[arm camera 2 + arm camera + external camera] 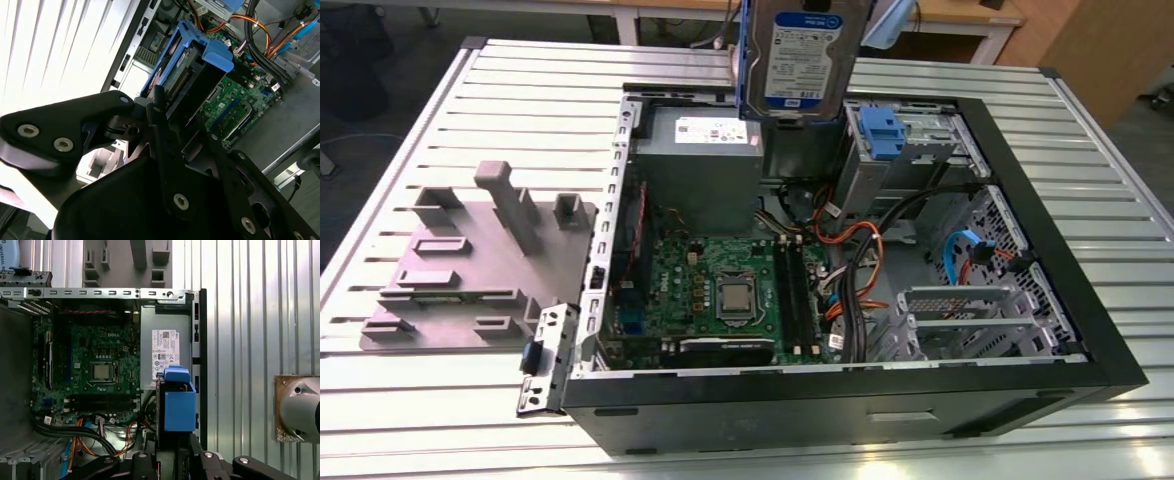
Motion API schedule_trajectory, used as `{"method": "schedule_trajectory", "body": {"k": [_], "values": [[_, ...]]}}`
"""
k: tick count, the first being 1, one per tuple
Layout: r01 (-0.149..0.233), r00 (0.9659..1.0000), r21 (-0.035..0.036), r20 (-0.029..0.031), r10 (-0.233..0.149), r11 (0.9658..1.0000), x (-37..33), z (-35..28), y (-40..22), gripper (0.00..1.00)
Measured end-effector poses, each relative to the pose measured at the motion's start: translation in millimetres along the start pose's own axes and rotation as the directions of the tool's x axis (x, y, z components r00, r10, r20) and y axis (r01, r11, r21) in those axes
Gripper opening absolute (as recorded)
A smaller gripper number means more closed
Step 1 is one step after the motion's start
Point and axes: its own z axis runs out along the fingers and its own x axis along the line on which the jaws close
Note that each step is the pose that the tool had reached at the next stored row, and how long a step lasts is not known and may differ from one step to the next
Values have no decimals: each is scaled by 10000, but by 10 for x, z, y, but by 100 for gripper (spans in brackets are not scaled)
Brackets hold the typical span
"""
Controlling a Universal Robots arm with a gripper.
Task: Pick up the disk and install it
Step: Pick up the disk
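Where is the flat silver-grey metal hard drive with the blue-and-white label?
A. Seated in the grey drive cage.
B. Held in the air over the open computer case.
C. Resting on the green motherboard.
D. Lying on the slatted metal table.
B: in the exterior view the hard drive hangs upright above the open black computer case, and in the first wrist view the gripper clamps it.

A slatted metal table (480, 90) is catching bright glare along its near edge. Beyond the table's far edge a pale wooden desk (947, 20) is standing, a wooden panel (1094, 50) is rising off the table's far corner, and dark floor (367, 110) is showing beside the table.
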Motion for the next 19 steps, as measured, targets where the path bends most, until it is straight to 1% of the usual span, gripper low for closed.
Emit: {"method": "schedule_trajectory", "body": {"k": [9, 14, 19], "values": [[0, 10000, 1, 1, 0, 10000, 2, 0, -1, 35], [1, 10000, 0, 0, -1, 10000, 53, -2, -2, 35], [0, 10000, 1, 1, 0, 10000, 126, -4, -3, 35]]}}
